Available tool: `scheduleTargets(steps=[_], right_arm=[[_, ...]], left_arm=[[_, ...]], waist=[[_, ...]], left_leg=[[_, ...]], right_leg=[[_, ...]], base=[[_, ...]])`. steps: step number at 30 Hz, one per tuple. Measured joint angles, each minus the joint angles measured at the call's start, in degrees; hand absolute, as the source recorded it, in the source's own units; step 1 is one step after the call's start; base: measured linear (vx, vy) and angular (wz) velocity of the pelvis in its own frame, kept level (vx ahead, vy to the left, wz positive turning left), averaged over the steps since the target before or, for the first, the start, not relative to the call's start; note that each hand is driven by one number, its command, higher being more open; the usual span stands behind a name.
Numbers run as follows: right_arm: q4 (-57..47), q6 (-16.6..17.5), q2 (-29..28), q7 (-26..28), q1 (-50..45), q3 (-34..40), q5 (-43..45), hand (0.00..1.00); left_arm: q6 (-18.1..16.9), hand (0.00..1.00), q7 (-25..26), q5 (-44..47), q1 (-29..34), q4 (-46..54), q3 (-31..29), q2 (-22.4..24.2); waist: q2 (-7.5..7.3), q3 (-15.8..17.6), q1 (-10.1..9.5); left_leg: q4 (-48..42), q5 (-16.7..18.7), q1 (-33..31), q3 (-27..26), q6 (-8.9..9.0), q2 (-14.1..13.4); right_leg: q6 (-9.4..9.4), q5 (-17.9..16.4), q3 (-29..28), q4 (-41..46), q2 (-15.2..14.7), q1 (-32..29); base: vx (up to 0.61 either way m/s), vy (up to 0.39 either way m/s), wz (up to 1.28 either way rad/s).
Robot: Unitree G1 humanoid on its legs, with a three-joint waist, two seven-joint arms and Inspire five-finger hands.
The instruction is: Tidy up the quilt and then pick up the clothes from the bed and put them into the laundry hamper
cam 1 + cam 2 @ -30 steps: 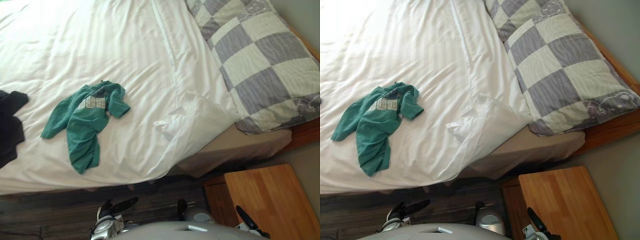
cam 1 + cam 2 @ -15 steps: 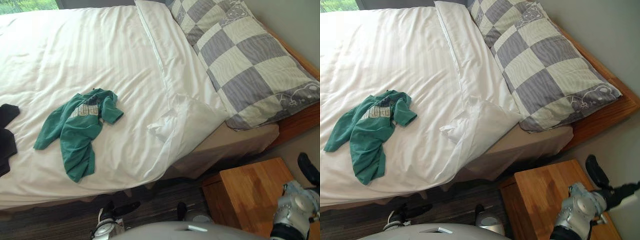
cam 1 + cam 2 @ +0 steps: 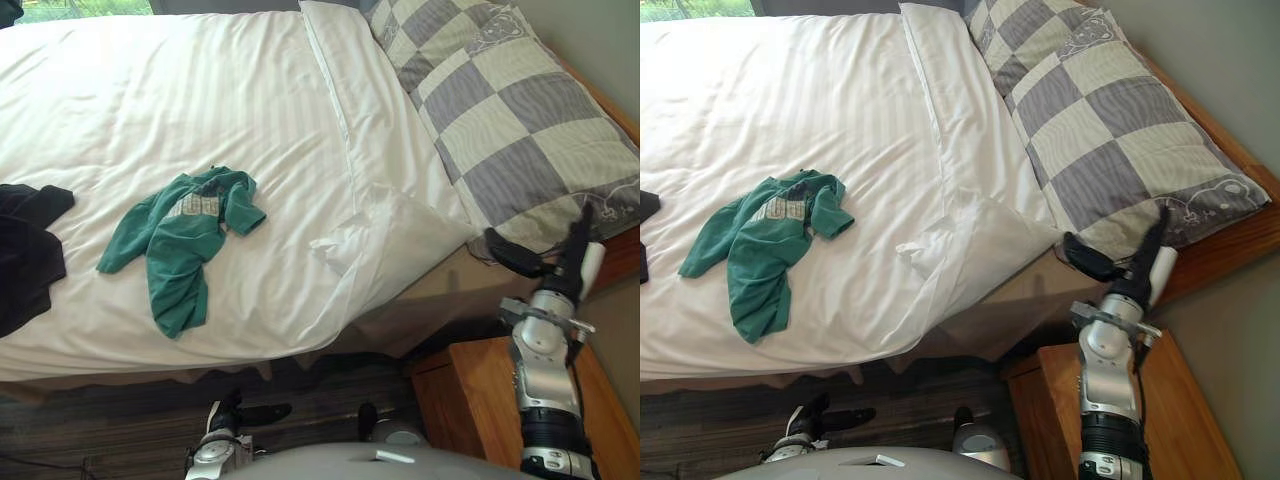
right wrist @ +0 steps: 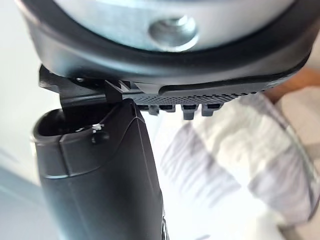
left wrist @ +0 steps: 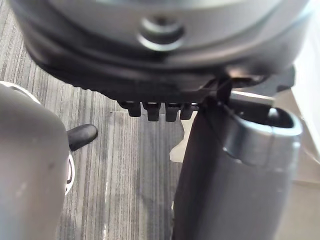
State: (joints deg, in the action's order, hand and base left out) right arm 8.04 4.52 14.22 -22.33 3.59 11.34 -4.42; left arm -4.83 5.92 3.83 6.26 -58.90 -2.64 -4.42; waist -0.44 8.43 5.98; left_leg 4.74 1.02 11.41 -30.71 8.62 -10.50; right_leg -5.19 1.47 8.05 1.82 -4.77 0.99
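The white striped quilt covers most of the bed and is smooth across the middle. Its corner at the near edge, by the head end, is turned back on itself in a rumpled fold, baring the tan sheet beneath. Just beyond that fold lies the grey-and-cream checked pillow. A green short-sleeved top lies crumpled on the quilt towards the near edge. A black garment sits further toward the foot end along the same edge. The two lie apart, and no hand touches either.

What has changed is the right hand. A second ago it hung low beside the light wooden nightstand; it has since risen over the bed's near head corner, beside the pillow's lower end and close to the folded quilt corner. Its fingers are straight, the thumb is spread wide, and it grasps nothing. The left hand hangs low before the bed's near edge, fingers relaxed and idle. The garments lie as they did.

By this, the quilt step is only beginning: the raised hand seems set to take the turned-back corner and draw it flat toward the head end. The clothes come after that.
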Motion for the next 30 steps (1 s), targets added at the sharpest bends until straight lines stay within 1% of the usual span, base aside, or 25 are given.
scheduleTargets(steps=[2,5,9,12,13,14,15,16,17,18,20,21,23,24,25,28,29,30], right_arm=[[0.0,0.1,0.0,1.7,0.2,-2.9,-1.7,1.00],[0.0,0.2,0.0,4.0,0.8,-5.7,-1.9,1.00],[0.0,0.2,0.3,5.5,2.5,-8.8,-1.9,1.00],[1.1,0.2,4.0,5.7,5.0,-13.2,-2.2,1.00],[2.4,0.2,5.0,5.7,8.0,-14.4,-3.5,1.00],[4.3,0.2,6.1,5.7,11.2,-15.4,-4.4,1.00],[5.3,0.2,6.5,5.8,12.8,-15.6,-4.6,1.00],[7.2,0.2,7.0,5.8,15.5,-15.6,-5.0,1.00],[9.4,0.2,7.8,5.8,18.5,-15.8,-6.0,1.00],[10.4,0.2,8.3,5.8,19.9,-15.9,-6.1,1.00],[12.9,0.2,10.0,5.8,22.8,-15.9,-6.1,1.00],[14.6,0.1,11.1,5.8,24.2,-15.9,-6.5,1.00],[17.5,-0.2,11.7,5.8,25.4,-16.2,-6.5,1.00],[19.1,-0.2,12.3,5.9,26.2,-17.0,-6.6,0.00],[21.3,-0.2,12.9,6.3,27.2,-17.7,-6.7,0.00],[27.4,-0.1,13.2,7.5,29.1,-17.9,-8.4,0.00],[30.9,-0.1,13.8,9.0,29.8,-17.9,-8.3,0.00],[32.1,0.1,14.2,9.4,30.1,-17.9,-8.3,0.00]], left_arm=[[-0.1,1.00,0.0,0.0,0.0,0.8,-0.1,-0.1],[-0.1,1.00,-0.1,0.0,0.0,1.0,-0.4,-0.4],[-0.2,1.00,-0.1,0.0,0.0,1.1,-0.6,-0.6],[-0.5,1.00,-0.2,-0.1,0.0,1.2,-0.5,-0.8],[-1.0,1.00,-0.2,-0.1,0.0,1.8,-0.5,-1.0],[-1.5,1.00,-0.2,0.0,-0.1,2.6,-0.4,-1.0],[-1.5,1.00,-0.2,0.0,-0.1,3.1,-0.4,-1.0],[-1.7,1.00,-0.2,0.0,-0.2,4.0,-0.1,-1.0],[-1.8,1.00,-0.2,0.0,-0.5,4.8,0.0,-0.9],[-2.0,1.00,-0.2,0.0,-0.8,4.8,0.1,-0.9],[-2.7,1.00,-0.3,0.1,-1.5,5.0,0.8,-0.9],[-2.8,1.00,-0.2,0.2,-1.8,5.8,1.0,-0.9],[-3.0,1.00,-0.2,0.2,-1.8,6.1,1.3,-1.0],[-3.2,1.00,-0.2,0.3,-1.8,6.6,1.3,-1.1],[-4.0,1.00,-0.2,0.3,-1.9,6.8,1.4,-1.1],[-4.1,1.00,-0.2,0.3,-2.3,6.8,2.5,-1.4],[-4.2,1.00,-0.4,0.3,-2.4,6.8,2.9,-1.4],[-4.2,1.00,-0.4,0.3,-2.5,6.8,2.9,-1.4]], waist=[[-0.41,0.0,-1.24],[-0.91,0.0,-1.39],[-1.01,0.2,-1.71],[-1.37,0.6,-1.82],[-1.54,1.6,-1.82],[-1.57,2.7,-1.99],[-1.49,3.2,-2.30],[-1.26,3.7,-2.92],[-0.90,5.2,-3.21],[-0.64,5.8,-3.38],[0.08,7.3,-3.80],[0.27,8.7,-4.12],[0.44,9.1,-4.27],[0.45,9.8,-4.25],[0.54,10.6,-4.21],[0.83,11.3,-4.04],[1.06,11.4,-3.86],[1.13,11.4,-3.94]], left_leg=[[0.0,-0.1,-0.2,0.4,-0.07,0.1],[0.0,-0.7,-1.3,2.1,-0.35,0.2],[0.0,-1.1,-2.2,2.6,-0.45,0.3],[0.1,-1.7,-3.3,3.5,-0.69,0.4],[0.1,-2.1,-3.7,3.8,-0.81,0.4],[0.1,-2.4,-4.2,4.3,-1.02,0.5],[0.1,-2.6,-4.4,4.4,-1.11,0.5],[0.1,-3.0,-5.2,4.6,-1.27,0.7],[0.1,-3.3,-5.4,4.9,-1.53,0.9],[0.1,-3.5,-5.7,5.2,-1.70,1.1],[0.1,-4.0,-7.2,6.0,-2.15,1.5],[0.1,-4.3,-7.5,6.3,-2.46,1.7],[0.1,-4.7,-9.1,7.0,-2.76,2.0],[0.1,-4.8,-9.2,7.2,-2.87,2.1],[0.1,-4.9,-9.4,7.3,-3.00,2.3],[0.1,-5.2,-10.3,8.0,-3.43,3.0],[0.1,-5.3,-10.8,9.0,-3.64,3.3],[0.1,-5.4,-11.0,9.3,-3.68,3.4]], right_leg=[[0.04,0.1,0.1,0.0,0.0,0.0],[0.04,0.4,1.4,-0.4,-0.2,0.0],[0.22,1.0,1.5,-1.2,-0.3,-0.2],[0.30,1.0,2.3,-1.2,-0.4,-0.7],[0.55,1.3,2.6,-1.2,-0.4,-1.0],[0.40,1.6,2.8,-1.2,-0.4,-1.3],[0.26,1.7,2.8,-1.2,-0.4,-1.5],[0.52,2.0,2.8,-1.3,-0.5,-2.2],[0.83,2.3,2.9,-1.4,-0.7,-2.2],[1.08,2.5,3.1,-1.5,-0.9,-2.3],[1.11,3.1,3.6,-2.0,-1.2,-3.0],[1.25,3.2,3.9,-2.1,-1.5,-3.1],[1.61,3.5,4.4,-2.3,-1.8,-4.3],[1.30,3.8,4.5,-2.4,-1.9,-4.3],[0.86,4.1,4.5,-2.6,-2.1,-4.3],[1.02,4.3,5.1,-3.1,-2.7,-4.6],[1.02,4.3,6.0,-3.1,-3.0,-4.5],[1.02,4.3,6.3,-3.1,-3.1,-4.5]], base=[[-0.07,-0.008,0.07],[-0.05,-0.013,0.24],[-0.05,-0.009,0.07],[-0.08,-0.017,0.13],[-0.08,-0.017,0.13],[-0.09,-0.015,0.13],[-0.11,-0.009,0.10],[-0.10,-0.006,0.09],[-0.10,0.000,0.10],[-0.09,0.009,0.17],[-0.08,0.013,0.18],[-0.08,0.018,0.16],[-0.06,0.014,0.15],[-0.03,0.012,0.07],[-0.02,0.013,0.04],[-0.01,0.013,0.14],[0.01,0.008,0.27],[0.01,0.010,0.30]])
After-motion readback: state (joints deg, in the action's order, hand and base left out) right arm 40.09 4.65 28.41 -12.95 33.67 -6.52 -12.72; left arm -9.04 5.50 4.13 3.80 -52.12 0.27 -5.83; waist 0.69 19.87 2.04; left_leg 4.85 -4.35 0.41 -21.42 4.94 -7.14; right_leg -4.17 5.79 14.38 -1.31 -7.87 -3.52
